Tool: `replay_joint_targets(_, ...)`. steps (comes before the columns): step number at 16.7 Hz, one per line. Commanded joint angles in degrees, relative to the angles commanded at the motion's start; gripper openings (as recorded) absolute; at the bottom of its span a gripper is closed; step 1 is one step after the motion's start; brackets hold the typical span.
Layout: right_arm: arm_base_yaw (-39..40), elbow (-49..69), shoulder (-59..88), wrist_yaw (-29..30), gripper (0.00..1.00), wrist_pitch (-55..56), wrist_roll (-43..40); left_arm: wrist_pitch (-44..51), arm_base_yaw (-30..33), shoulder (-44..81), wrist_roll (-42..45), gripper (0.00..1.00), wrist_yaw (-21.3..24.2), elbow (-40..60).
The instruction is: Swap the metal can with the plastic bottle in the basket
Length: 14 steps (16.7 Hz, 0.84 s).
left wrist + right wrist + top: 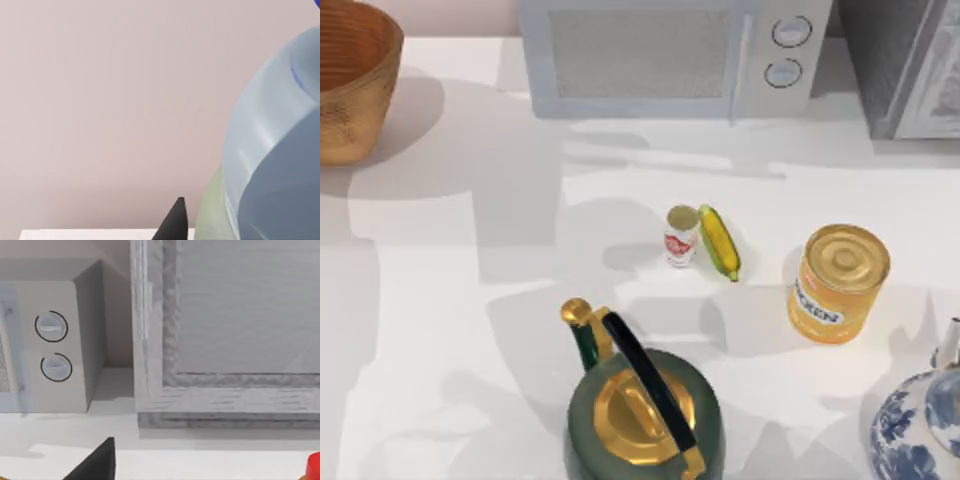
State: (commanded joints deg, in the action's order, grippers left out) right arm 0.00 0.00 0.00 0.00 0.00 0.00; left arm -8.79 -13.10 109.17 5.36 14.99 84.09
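Standing near the middle of the white desk (440,300), the metal can (681,236) is upright, white with red label marks too small to read, its pale top facing the overhead camera. A yellow corn cob (719,241) lies touching or just beside it on the right. Farther right stands a larger golden-yellow can (838,283) with a white label band; dark letters on it look like "CKEN", the start hidden round the curve. The basket (355,85) sits at the desk's far left corner, cut by the picture's edge, orange-brown and ribbed inside; I cannot tell what lies in it. A dark green kettle (642,410) with a gold lid and black handle stands at the near edge, and a blue-and-white teapot (920,425) at the near right corner. Along the back stands a microwave (665,55) with two round dials, and a grey appliance (910,65) beside it on the right.

From the left wrist, the plastic bottle (272,165) looms very close, translucent blue with a pale green patch low down, against a plain wall; one dark fingertip (172,222) pokes up beside it. Whether the left jaws clamp the bottle I cannot tell.

From the right wrist, the microwave's dials and the grey appliance's framed front appear, with one dark fingertip (97,462) at the picture's lower edge and a red sliver (314,465) of something in the corner. Whether the right jaws are apart or together I cannot tell.
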Motion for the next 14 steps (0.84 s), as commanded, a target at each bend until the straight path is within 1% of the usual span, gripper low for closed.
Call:
replay_joint_targets(8,0.00,0.00,0.00,0.00,1.00,0.00,0.00,0.00,0.00,0.00,0.00,0.98,0.00,0.00)
replay_joint_targets(9,0.00,0.00,0.00,0.00,1.00,0.00,0.00,0.00,0.00,0.00,0.00,1.00,0.00,0.00)
replay_joint_targets(14,0.00,0.00,0.00,0.00,1.00,0.00,0.00,0.00,0.00,0.00,0.00,1.00,0.00,0.00)
